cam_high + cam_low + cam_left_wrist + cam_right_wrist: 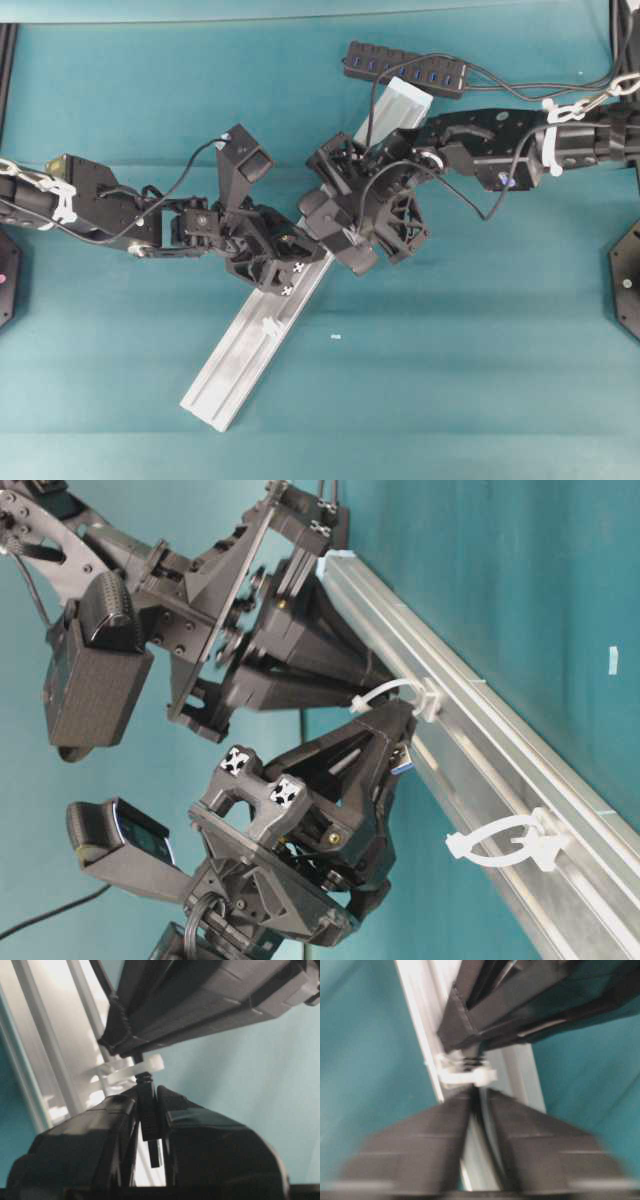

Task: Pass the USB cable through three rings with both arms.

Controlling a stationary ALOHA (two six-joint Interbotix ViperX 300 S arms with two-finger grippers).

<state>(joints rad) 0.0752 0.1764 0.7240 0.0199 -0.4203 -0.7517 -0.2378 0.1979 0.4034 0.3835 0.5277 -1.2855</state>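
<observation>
Matte black left gripper [149, 1110] pinches the ribbed plug of the USB cable [148, 1115] right at a translucent white ring [142, 1067] on the ribbed silver rail [250, 345], mid-worktop. Right gripper [479, 1110] faces it, its jaws slightly parted around the cord.

Teal counter [480, 350], covered with a smooth cloth-like surface. Lying directly on it: a long silver aluminium rail [245, 352], placed diagonally from lower left to upper right, with small white plastic rings [505, 842] clipped along its side. Near the far edge, a black multi-port hub [405, 68] with blue sockets, just beside the upper end of the rail. On the bare cloth to the right of the rail, one tiny white scrap [335, 337], well apart from everything.
</observation>
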